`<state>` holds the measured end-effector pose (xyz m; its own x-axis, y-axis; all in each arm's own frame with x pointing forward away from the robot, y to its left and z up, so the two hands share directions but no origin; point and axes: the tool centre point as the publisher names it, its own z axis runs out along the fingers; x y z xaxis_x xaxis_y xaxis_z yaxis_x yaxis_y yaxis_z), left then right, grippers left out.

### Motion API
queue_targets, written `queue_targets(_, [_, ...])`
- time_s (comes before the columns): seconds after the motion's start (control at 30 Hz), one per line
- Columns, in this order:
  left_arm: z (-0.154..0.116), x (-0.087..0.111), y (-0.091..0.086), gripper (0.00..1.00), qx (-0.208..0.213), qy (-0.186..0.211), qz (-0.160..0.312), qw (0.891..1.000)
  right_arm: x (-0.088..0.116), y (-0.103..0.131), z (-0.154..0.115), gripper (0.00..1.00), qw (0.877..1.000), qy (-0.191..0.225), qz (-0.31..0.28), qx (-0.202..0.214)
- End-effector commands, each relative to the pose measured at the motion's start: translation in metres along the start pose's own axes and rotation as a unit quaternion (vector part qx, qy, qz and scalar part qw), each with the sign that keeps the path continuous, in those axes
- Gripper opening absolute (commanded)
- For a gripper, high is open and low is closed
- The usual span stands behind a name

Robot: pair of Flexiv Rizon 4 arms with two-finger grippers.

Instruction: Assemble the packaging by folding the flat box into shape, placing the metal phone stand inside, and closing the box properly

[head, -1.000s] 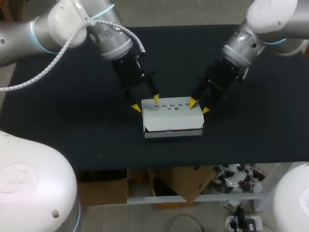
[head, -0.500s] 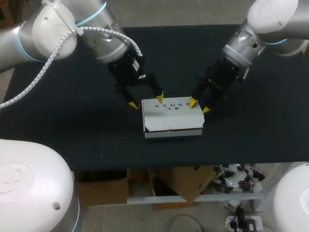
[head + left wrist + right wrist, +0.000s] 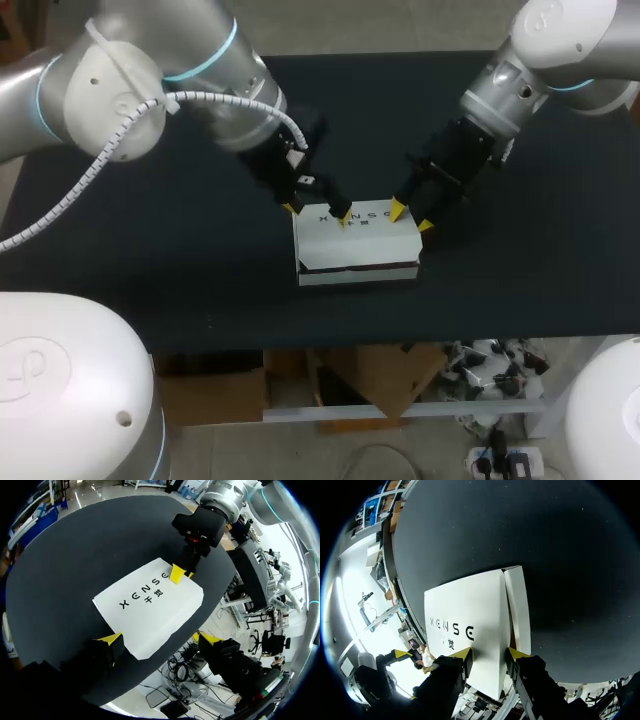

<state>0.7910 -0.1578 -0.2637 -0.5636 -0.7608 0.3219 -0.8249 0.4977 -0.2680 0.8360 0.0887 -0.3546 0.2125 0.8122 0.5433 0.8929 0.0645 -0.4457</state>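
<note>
box (image 3: pixel 355 242) | left fingers (image 3: pixel 345 214) at left end | right fingers (image 3: pixel 398 209) at right end

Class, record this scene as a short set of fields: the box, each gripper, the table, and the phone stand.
box: white cardboard, folded into shape, lid lowered, a dark slit under the lid's front edge
left gripper: open, at the box's far left corner, one yellow tip over the lid
right gripper: open, at the box's far right corner
table: dark top; the box sits near its middle
phone stand: not visible in any view
</note>
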Motion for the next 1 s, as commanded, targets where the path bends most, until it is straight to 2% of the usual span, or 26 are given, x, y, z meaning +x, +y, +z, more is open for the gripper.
queue_targets(0.03, [-0.001, 0.009, 0.007, 1.00, 0.021, -0.023, 0.039, 0.999, 0.000, 0.001, 0.001, 0.45, 1.000, 0.000, 0.001, 0.000])
queue_targets(0.1, [0.000, 0.012, 0.009, 1.00, 0.015, -0.040, 0.076, 0.996, 0.000, 0.001, 0.000, 0.45, 1.000, 0.001, 0.002, 0.000])
queue_targets(0.3, [0.000, 0.022, 0.008, 1.00, 0.013, -0.066, 0.118, 0.991, 0.000, 0.001, 0.000, 0.45, 1.000, 0.001, 0.003, -0.002])
queue_targets(0.53, [0.000, 0.029, 0.006, 1.00, 0.005, -0.088, 0.146, 0.985, 0.000, 0.001, -0.001, 0.43, 1.000, 0.000, 0.003, -0.002])
queue_targets(0.7, [0.004, 0.036, 0.007, 1.00, -0.013, -0.115, 0.181, 0.977, 0.000, 0.001, -0.002, 0.42, 1.000, 0.001, 0.003, -0.002])
queue_targets(1.0, [0.010, 0.037, 0.014, 1.00, -0.023, -0.116, 0.194, 0.974, 0.000, 0.001, -0.002, 0.40, 1.000, 0.001, 0.003, -0.002])
